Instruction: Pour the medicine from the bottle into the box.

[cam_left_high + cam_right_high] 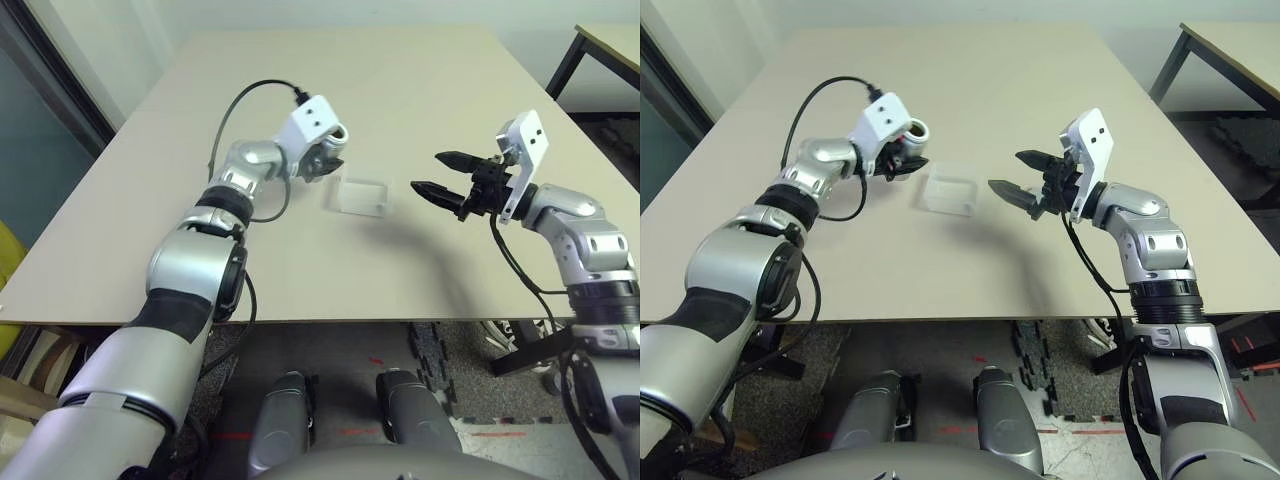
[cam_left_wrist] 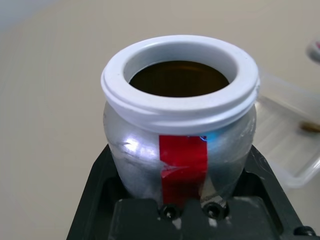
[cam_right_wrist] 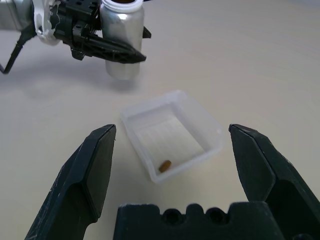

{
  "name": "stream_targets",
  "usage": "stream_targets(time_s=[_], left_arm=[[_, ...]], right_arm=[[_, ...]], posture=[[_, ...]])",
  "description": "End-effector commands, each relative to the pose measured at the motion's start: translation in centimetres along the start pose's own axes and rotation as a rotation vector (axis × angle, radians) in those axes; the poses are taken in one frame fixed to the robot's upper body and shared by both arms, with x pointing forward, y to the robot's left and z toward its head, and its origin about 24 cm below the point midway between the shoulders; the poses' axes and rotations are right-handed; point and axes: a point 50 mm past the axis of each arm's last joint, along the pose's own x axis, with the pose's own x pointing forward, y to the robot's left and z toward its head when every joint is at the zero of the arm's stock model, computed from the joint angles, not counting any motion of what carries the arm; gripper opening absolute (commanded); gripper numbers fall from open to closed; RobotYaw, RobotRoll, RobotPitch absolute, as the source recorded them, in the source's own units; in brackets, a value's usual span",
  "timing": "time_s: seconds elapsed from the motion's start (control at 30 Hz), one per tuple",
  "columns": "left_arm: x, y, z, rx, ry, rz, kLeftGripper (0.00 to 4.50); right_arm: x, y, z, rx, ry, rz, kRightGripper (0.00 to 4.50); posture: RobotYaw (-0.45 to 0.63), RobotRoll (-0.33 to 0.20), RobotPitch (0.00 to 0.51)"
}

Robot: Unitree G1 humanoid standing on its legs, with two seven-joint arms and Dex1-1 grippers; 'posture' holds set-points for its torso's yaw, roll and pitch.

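We are gripping the bottle (image 3: 121, 42) upright in our clenched left end effector (image 1: 902, 160), just beside the box (image 3: 172, 135), which is sitting on the bench (image 1: 420, 90) with one small brown pill (image 3: 165, 165) inside. Our right end effector (image 1: 443, 176) is hanging released on the box's other side. Setting the bottle down carelessly risks toppling it onto the box.

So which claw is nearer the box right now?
Left, though not by much. The left claw, shut on the bottle, is just beside the box; the open right claw hangs a little farther off on the other side.
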Motion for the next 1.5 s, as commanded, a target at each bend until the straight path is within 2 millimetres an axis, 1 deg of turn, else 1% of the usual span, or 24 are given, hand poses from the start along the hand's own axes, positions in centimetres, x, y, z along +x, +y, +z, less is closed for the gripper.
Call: stream_targets(time_s=[0.03, 0.1, 0.23, 0.33, 0.57, 0.8, 0.87, 0.9, 0.93, 1.0, 1.23, 1.5], left_arm=[[-1.1, 0.2, -1.5, -0.071, -0.096, 0.087, 2.53], [-1.6, 0.1, -2.4, -0.119, -0.132, 0.126, 2.53], [-2.2, -0.3, -3.4, -0.125, -0.191, 0.189, 2.53], [-2.4, -1.0, -4.4, -0.133, -0.191, 0.199, 2.53], [-2.5, -1.9, -6.2, -0.170, -0.124, 0.202, 2.53], [-2.7, -2.4, -7.4, -0.202, -0.072, 0.184, 2.53], [-2.8, -2.5, -7.7, -0.217, -0.061, 0.187, 3.02], [-2.8, -2.6, -7.8, -0.224, -0.057, 0.185, 3.38], [-2.8, -2.6, -7.9, -0.229, -0.055, 0.184, 3.63], [-2.8, -2.7, -8.1, -0.241, -0.051, 0.183, 4.44], [-3.2, -3.0, -8.6, -0.260, -0.050, 0.175, 4.48], [-4.0, -3.1, -9.5, -0.248, -0.035, 0.164, 4.48]], right_arm=[[0.1, 0.1, 0.1, -0.008, 0.006, 0.015, 4.50], [0.2, 0.2, -0.1, -0.007, 0.011, 0.022, 4.50], [0.4, 0.3, 0.0, 0.002, 0.004, 0.028, 4.50], [0.6, 0.4, 0.0, 0.004, 0.002, 0.033, 4.50], [0.6, 0.5, 0.1, 0.018, -0.014, 0.027, 4.50], [0.5, 0.5, 0.0, 0.021, -0.014, 0.022, 4.50], [0.5, 0.5, 0.0, 0.021, -0.014, 0.019, 4.50], [0.5, 0.5, 0.0, 0.022, -0.014, 0.019, 4.50], [0.5, 0.5, -0.1, 0.022, -0.014, 0.019, 4.50], [0.5, 0.5, -0.1, 0.023, -0.014, 0.019, 4.50], [0.7, 0.6, -0.1, 0.025, -0.017, 0.023, 4.50], [0.8, 0.6, -0.2, 0.028, -0.017, 0.027, 4.50]], posture=[[-0.08, 0.000, 0.054], [-0.08, 0.000, 0.054], [-0.07, 0.000, 0.054], [-0.07, 0.000, 0.055], [-0.08, 0.000, 0.056], [-0.09, 0.000, 0.055], [-0.09, 0.000, 0.056], [-0.09, 0.000, 0.058], [-0.09, 0.000, 0.058], [-0.09, 0.000, 0.058], [-0.08, 0.000, 0.058], [-0.08, 0.000, 0.059]])
